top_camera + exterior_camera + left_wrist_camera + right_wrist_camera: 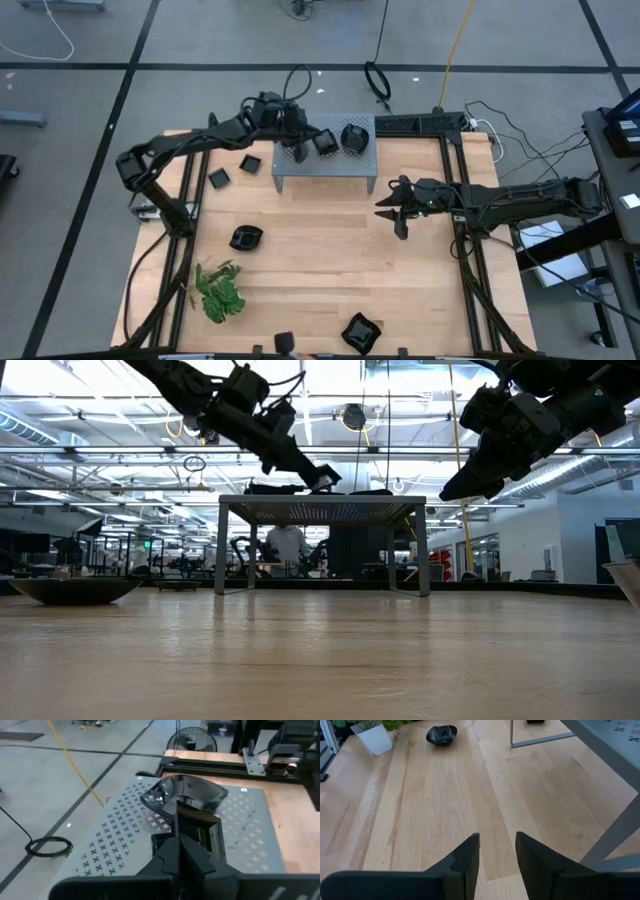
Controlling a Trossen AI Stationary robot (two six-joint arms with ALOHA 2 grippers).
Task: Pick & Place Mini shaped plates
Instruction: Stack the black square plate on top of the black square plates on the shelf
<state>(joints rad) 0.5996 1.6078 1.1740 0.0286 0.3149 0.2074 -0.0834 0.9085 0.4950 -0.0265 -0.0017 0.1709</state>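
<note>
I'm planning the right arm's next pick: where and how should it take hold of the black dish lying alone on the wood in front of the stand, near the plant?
Grip the raised rim of the black dish, probably coming straight down with one finger inside the bowl and one outside. It sits flat and upright on the table with bare wood all round, so any rim side is free; the side facing the right gripper, whose jaws are open, seems handiest.

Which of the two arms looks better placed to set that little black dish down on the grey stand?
The left. Its gripper is over the grey stand, fingers shut beside a black dish. The right gripper hangs open and empty beside the stand, over bare table.
</note>
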